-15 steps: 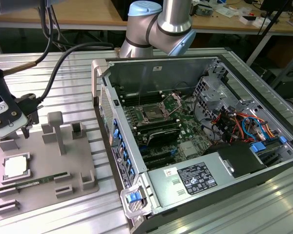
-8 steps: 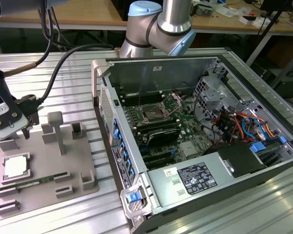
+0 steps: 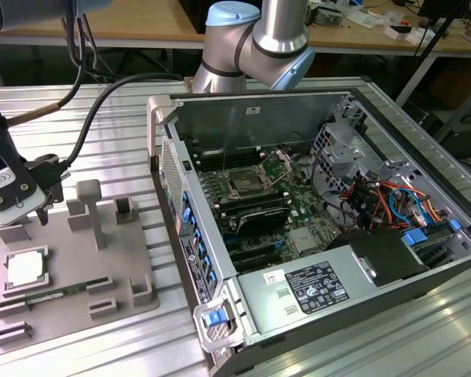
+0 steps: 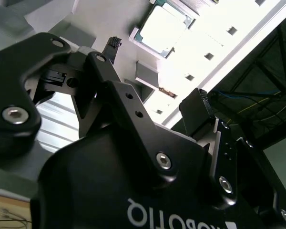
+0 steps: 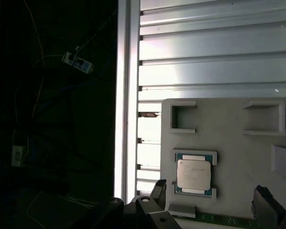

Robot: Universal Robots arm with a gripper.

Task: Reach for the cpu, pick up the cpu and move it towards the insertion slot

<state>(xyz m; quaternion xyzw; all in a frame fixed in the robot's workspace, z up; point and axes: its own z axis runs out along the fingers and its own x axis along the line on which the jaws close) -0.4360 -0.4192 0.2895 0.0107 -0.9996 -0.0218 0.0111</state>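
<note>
The cpu, a small square chip with a silvery top, lies in a raised holder on the grey fixture plate at the exterior view's left. My gripper hangs just above and behind it, open and holding nothing. In both wrist views the two black fingertips stand wide apart, the gripper close to the cpu without touching it. The second wrist view looks past the gripper to the cpu. The insertion slot, a square metal-framed socket, sits on the motherboard inside the open computer case.
A thin green memory stick lies on the fixture plate in front of the cpu, with upright grey posts behind. The open computer case takes up the exterior view's right. A black cable runs to the arm.
</note>
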